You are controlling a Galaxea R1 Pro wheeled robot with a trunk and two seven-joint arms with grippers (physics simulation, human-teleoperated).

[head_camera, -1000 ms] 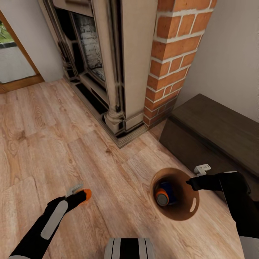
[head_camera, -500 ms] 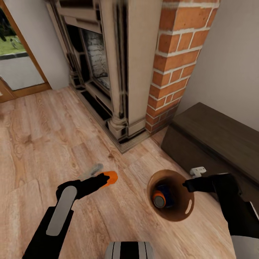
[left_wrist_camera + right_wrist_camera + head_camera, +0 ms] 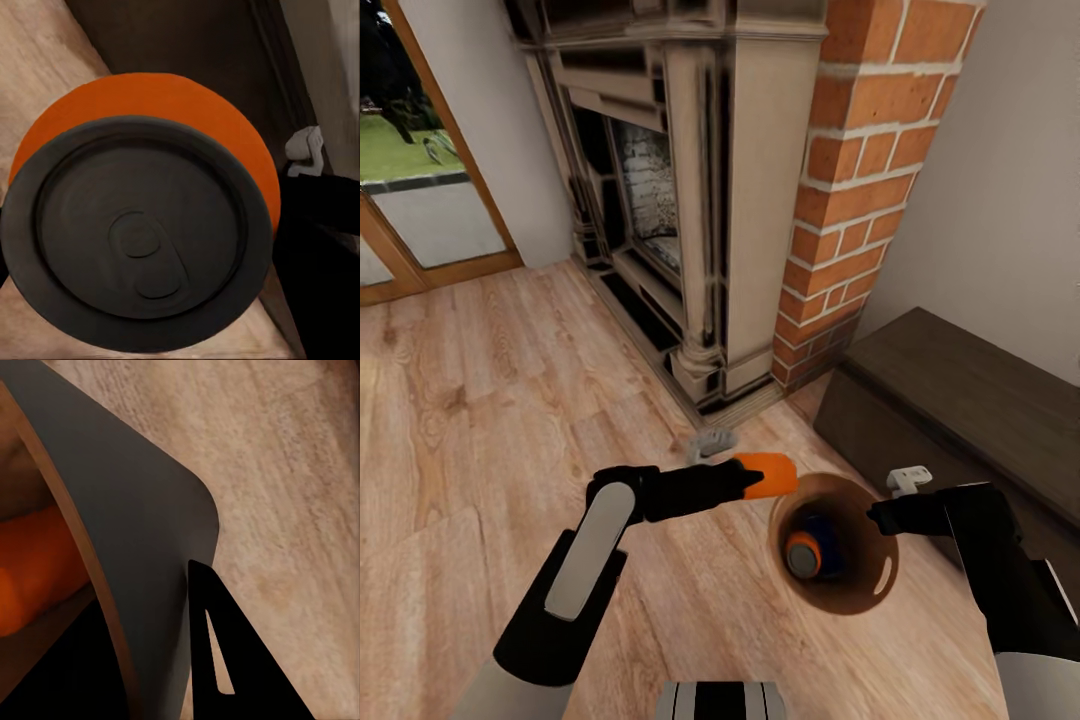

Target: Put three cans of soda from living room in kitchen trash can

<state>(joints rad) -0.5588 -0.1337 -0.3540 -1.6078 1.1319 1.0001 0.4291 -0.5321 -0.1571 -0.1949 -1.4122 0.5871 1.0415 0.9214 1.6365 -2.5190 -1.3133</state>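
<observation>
**Third can right at the bin's rim**

So, the left gripper is clamped on an orange soda can, held sideways just over the far-left edge of the trash can's rim. The left wrist view stares straight at the can's dark lid. The right gripper pinches the bin's far-right rim and holds the bin above the wood floor. Down inside the bin lie another orange can and a blue can, touching each other. The brick fireplace and a low dark cabinet stand behind.
</observation>
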